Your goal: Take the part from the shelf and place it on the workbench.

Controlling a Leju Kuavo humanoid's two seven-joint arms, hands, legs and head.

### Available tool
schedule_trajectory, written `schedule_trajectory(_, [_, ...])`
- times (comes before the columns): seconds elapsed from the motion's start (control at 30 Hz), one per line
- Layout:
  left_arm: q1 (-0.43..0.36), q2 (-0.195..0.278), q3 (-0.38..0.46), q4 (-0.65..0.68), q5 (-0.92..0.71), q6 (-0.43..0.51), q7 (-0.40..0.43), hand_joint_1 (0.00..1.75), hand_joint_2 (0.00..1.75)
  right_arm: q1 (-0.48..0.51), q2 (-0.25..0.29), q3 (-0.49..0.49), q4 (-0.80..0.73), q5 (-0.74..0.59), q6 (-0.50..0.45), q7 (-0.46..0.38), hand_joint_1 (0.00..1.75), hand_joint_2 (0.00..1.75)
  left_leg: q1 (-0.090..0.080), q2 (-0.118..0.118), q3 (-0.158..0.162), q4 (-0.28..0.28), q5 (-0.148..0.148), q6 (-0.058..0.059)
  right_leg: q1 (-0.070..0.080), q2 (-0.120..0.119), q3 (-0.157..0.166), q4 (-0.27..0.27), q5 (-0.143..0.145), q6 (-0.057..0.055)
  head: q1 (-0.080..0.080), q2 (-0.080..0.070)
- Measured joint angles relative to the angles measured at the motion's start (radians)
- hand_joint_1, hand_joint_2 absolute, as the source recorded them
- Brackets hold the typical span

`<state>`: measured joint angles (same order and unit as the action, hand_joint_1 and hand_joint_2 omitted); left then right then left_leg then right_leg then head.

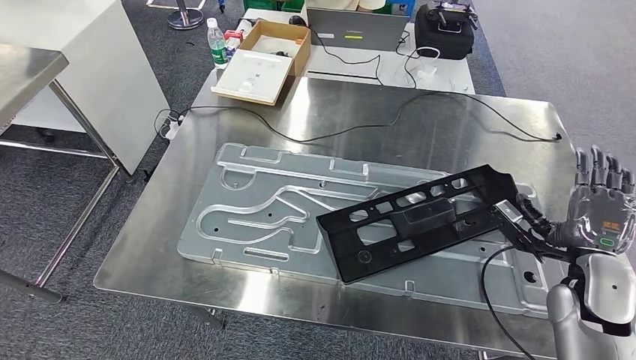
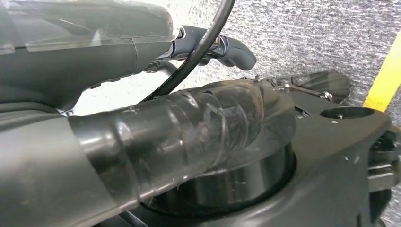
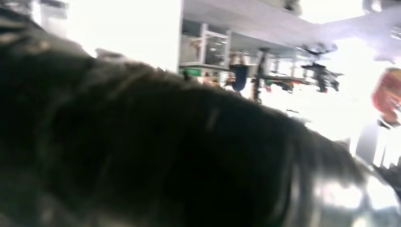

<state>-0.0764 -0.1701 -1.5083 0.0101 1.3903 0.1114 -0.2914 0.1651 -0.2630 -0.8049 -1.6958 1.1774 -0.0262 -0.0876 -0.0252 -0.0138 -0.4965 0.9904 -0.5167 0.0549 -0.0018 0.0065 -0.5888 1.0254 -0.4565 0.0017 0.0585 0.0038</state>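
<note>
The black plastic part [image 1: 420, 221] lies flat and slantwise on a large silver moulded plate [image 1: 255, 210] on the steel workbench [image 1: 360, 124]. My right hand [image 1: 600, 206] hovers at the bench's right edge, just right of the part's end. Its fingers are spread and point away from me, holding nothing and not touching the part. The right wrist view is a dark blur against a bright room. In the left wrist view, my left hand [image 2: 156, 137] hangs over grey carpet, its taped thumb and a dark finger [image 2: 236, 49] apart and empty.
At the bench's far end stand a cardboard box [image 1: 281, 45] with a white tray [image 1: 251, 75], a bottle [image 1: 217, 43], a laptop [image 1: 356, 28] and a black bag [image 1: 444, 30]. A thin black cable [image 1: 420, 101] crosses the bench. Another table [image 1: 22, 75] stands to the left.
</note>
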Motion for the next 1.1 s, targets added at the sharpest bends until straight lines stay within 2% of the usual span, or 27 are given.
schedule_trajectory(0.1, [-0.001,0.000,-0.001,0.000,0.010,0.006,-0.002,0.00,0.00,-0.005,-0.004,0.036,-0.055,-0.118,-0.008,0.000,0.00,0.00,0.000,0.000,-0.001,0.000,0.000,0.000,-0.001,0.000,0.000,0.000,0.000,0.000,0.000,0.000])
schedule_trajectory(0.2, [-0.002,0.000,-0.004,0.000,0.019,0.030,0.010,0.00,0.00,-0.008,-0.019,0.156,-0.181,-0.224,-0.052,0.015,0.00,0.00,0.001,0.001,0.000,0.000,0.000,0.000,-0.001,0.001,0.000,0.001,0.000,0.000,0.000,0.000])
schedule_trajectory(0.33, [-0.002,0.000,-0.009,0.000,0.026,0.060,0.037,0.00,0.00,-0.020,-0.029,0.433,-0.350,-0.088,-0.190,0.049,0.00,0.00,0.003,0.001,0.001,-0.001,0.001,-0.001,0.001,0.002,0.000,0.002,0.000,0.000,0.000,0.000])
schedule_trajectory(0.4, [-0.001,0.000,-0.012,0.000,0.027,0.065,0.044,0.00,0.00,-0.026,-0.041,0.583,-0.412,-0.018,-0.234,0.094,0.00,0.00,0.004,0.000,0.001,-0.001,0.001,-0.002,0.002,0.001,0.000,0.002,0.000,-0.001,0.000,0.000])
schedule_trajectory(0.47, [0.000,0.000,-0.014,0.000,0.028,0.067,0.048,0.00,0.00,-0.028,-0.055,0.689,-0.453,0.001,-0.256,0.124,0.00,0.00,0.004,0.000,0.001,-0.001,0.002,-0.003,0.003,0.001,0.000,0.003,0.000,-0.001,0.000,0.000])
schedule_trajectory(0.63, [0.001,0.000,-0.021,0.000,0.030,0.067,0.053,0.00,0.00,-0.029,-0.083,0.805,-0.499,-0.011,-0.274,0.128,0.00,0.00,0.001,0.001,0.000,0.003,0.000,0.000,0.000,0.002,0.001,0.001,0.001,0.002,0.000,0.000])
schedule_trajectory(0.7, [0.001,0.000,-0.024,0.000,0.030,0.067,0.066,0.00,0.00,-0.032,-0.086,0.837,-0.509,0.010,-0.281,0.111,0.00,0.00,-0.001,0.001,0.001,0.006,0.003,0.004,-0.003,0.002,0.002,-0.002,0.007,0.007,0.000,0.000])
schedule_trajectory(0.77, [0.001,-0.001,-0.027,0.000,0.027,0.068,0.078,0.00,0.00,-0.037,-0.088,0.881,-0.520,0.072,-0.287,0.105,0.00,0.00,0.005,0.003,0.006,-0.008,0.018,0.009,0.000,0.002,0.003,-0.002,0.005,0.012,0.000,0.000])
schedule_trajectory(0.8, [0.000,-0.003,-0.028,0.000,0.026,0.070,0.083,0.00,0.00,-0.039,-0.090,0.913,-0.525,0.113,-0.292,0.113,0.00,0.00,0.009,0.005,0.008,-0.017,0.026,0.014,0.001,0.002,-0.002,0.012,-0.011,0.015,0.000,0.000])
schedule_trajectory(0.83, [0.000,-0.004,-0.029,0.000,0.024,0.072,0.087,0.00,0.00,-0.041,-0.093,0.948,-0.529,0.153,-0.299,0.128,0.00,0.00,0.014,0.007,0.008,-0.025,0.033,0.017,0.001,0.001,-0.017,0.049,-0.040,0.019,0.000,0.000])
schedule_trajectory(0.9, [0.001,-0.005,-0.031,0.000,0.020,0.077,0.093,0.00,0.00,-0.043,-0.102,1.026,-0.531,0.221,-0.316,0.175,0.00,0.00,0.016,0.011,0.001,-0.026,0.039,0.020,-0.006,-0.001,-0.066,0.175,-0.116,0.025,0.000,0.000])
schedule_trajectory(0.93, [0.001,-0.006,-0.032,0.000,0.017,0.079,0.097,0.00,0.00,-0.042,-0.107,1.062,-0.531,0.242,-0.323,0.197,0.00,0.00,0.017,0.012,-0.004,-0.023,0.039,0.019,-0.010,-0.001,-0.090,0.237,-0.142,0.029,0.000,0.000])
schedule_trajectory(0.97, [0.002,-0.006,-0.033,0.000,0.014,0.082,0.099,0.00,0.00,-0.041,-0.112,1.094,-0.531,0.256,-0.329,0.216,0.00,0.00,0.017,0.013,-0.009,-0.018,0.040,0.018,-0.013,-0.001,-0.100,0.271,-0.149,0.033,0.000,0.000])
schedule_trajectory(1.0, [0.002,-0.006,-0.034,0.000,0.010,0.084,0.102,0.00,0.00,-0.038,-0.116,1.120,-0.531,0.262,-0.333,0.230,0.00,0.00,0.019,0.013,-0.015,-0.013,0.040,0.017,-0.017,-0.002,-0.091,0.267,-0.137,0.036,0.000,0.000])
schedule_trajectory(1.03, [0.001,-0.007,-0.034,0.000,0.005,0.087,0.104,0.00,0.00,-0.034,-0.120,1.143,-0.531,0.265,-0.337,0.241,0.00,0.00,0.021,0.013,-0.019,-0.006,0.039,0.014,-0.020,-0.002,-0.062,0.223,-0.109,0.039,0.000,0.000])
schedule_trajectory(1.1, [0.001,-0.009,-0.037,0.000,-0.004,0.089,0.103,0.00,0.00,-0.024,-0.125,1.177,-0.531,0.273,-0.344,0.257,0.00,0.00,0.024,0.011,-0.029,0.010,0.034,0.005,-0.022,-0.003,0.017,0.087,-0.058,0.041,0.000,0.000])
